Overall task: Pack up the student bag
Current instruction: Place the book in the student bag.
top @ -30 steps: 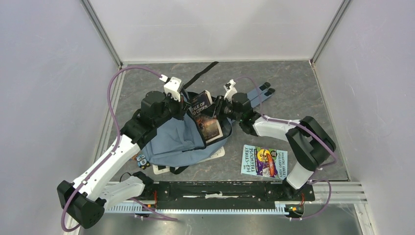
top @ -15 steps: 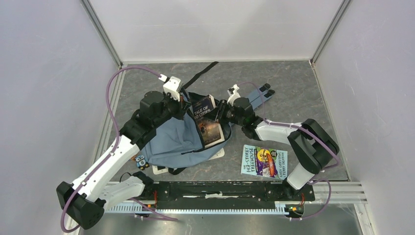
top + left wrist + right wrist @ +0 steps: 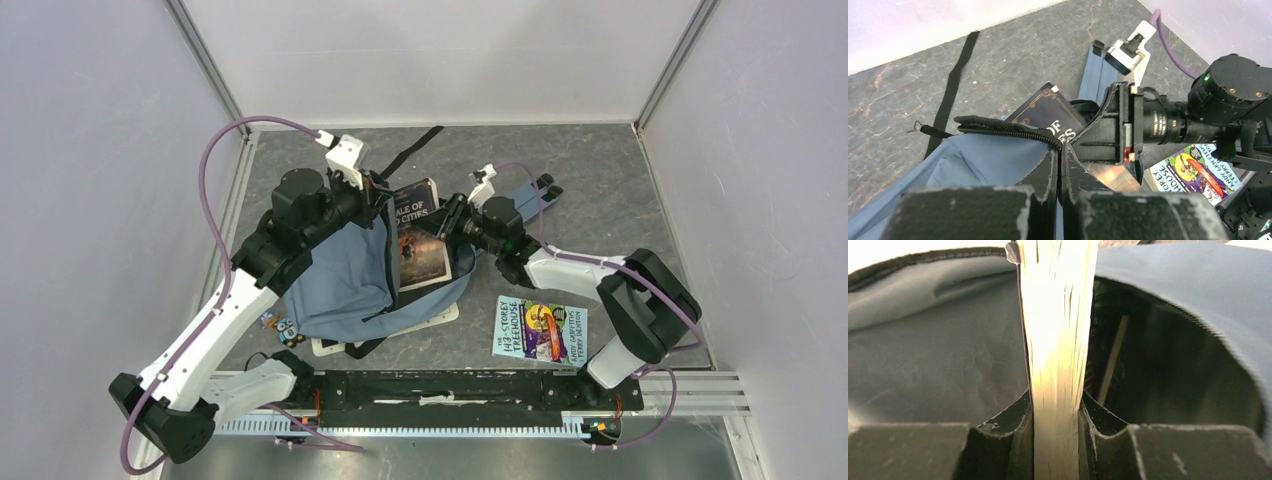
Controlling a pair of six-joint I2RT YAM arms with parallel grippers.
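Note:
The student bag (image 3: pixel 340 285), grey-blue fabric, lies in the middle of the table with its mouth facing the far right. My left gripper (image 3: pixel 384 207) is shut on the bag's black zip edge (image 3: pixel 1003 131) and holds it up. A dark book (image 3: pixel 420 238) titled "Tale of Two Cities" leans into the mouth, and my right gripper (image 3: pixel 448 224) is shut on its right edge. In the right wrist view the pale page edge (image 3: pixel 1058 330) stands clamped between the fingers (image 3: pixel 1013 420), with grey lining (image 3: pixel 938 365) to the left and the dark inside beyond.
A colourful Treehouse book (image 3: pixel 540 328) lies flat to the right of the bag. A white flat item (image 3: pixel 328 346) and a small spotted card (image 3: pixel 288 327) stick out from under the bag's near edge. A black strap (image 3: pixel 412 150) and blue shoulder straps (image 3: pixel 532 192) trail toward the back.
My left gripper has lifted and drawn the zip edge up, widening the mouth. The right gripper has shifted slightly with the book, which now lies more along the opening.

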